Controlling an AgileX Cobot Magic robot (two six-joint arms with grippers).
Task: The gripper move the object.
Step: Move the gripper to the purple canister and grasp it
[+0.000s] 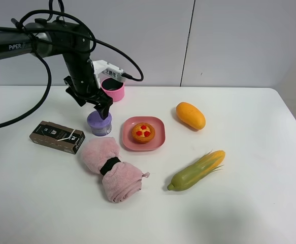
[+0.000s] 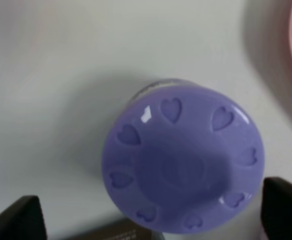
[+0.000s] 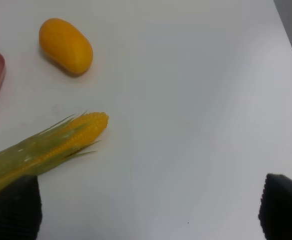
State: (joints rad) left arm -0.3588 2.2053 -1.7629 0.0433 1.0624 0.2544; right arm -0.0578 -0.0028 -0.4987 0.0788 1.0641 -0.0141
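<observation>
The object, a small round container with a lavender lid stamped with hearts (image 1: 99, 123), stands on the white table just left of the pink plate. My left gripper (image 1: 101, 109) hangs directly over it. In the left wrist view the lid (image 2: 181, 155) fills the middle, and the left gripper (image 2: 151, 215) is open, with one black fingertip on each side of the lid and gaps between. The right gripper (image 3: 146, 210) is open and empty above bare table near the corn; it does not show in the exterior high view.
A pink plate (image 1: 158, 142) holds a fruit tart (image 1: 143, 132). A pink saucepan (image 1: 112, 89) stands behind the arm. A dark box (image 1: 57, 136) lies left, a rolled pink towel (image 1: 109, 168) in front. A mango (image 1: 190, 115) and a corn cob (image 1: 196, 171) lie right.
</observation>
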